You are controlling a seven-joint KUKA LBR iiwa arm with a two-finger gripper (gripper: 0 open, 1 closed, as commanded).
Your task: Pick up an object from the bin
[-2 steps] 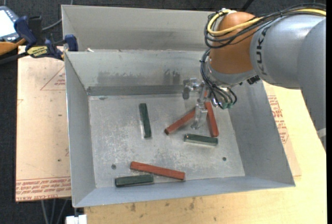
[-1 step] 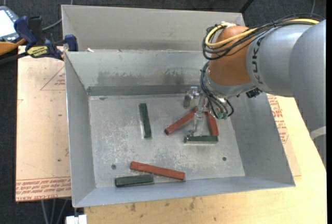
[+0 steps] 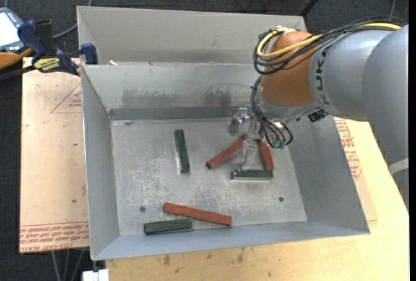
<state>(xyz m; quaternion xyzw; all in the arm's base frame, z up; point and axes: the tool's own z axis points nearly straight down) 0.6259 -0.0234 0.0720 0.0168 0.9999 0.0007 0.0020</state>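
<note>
My gripper (image 3: 247, 143) hangs low over the right middle of the bin, under the orange wrist cover. Directly beneath it a red bar (image 3: 224, 155) lies slanted, its upper end hidden by the gripper. A second red bar (image 3: 266, 155) lies just to the right, partly covered by cables. A short dark green bar (image 3: 252, 174) lies flat just in front of the gripper. Whether any of these is being touched cannot be told.
A dark green bar (image 3: 181, 151) lies upright-wise left of centre. Near the front wall lie a long red bar (image 3: 197, 213) and a dark green bar (image 3: 168, 227), side by side. The arm covers the bin's right back corner.
</note>
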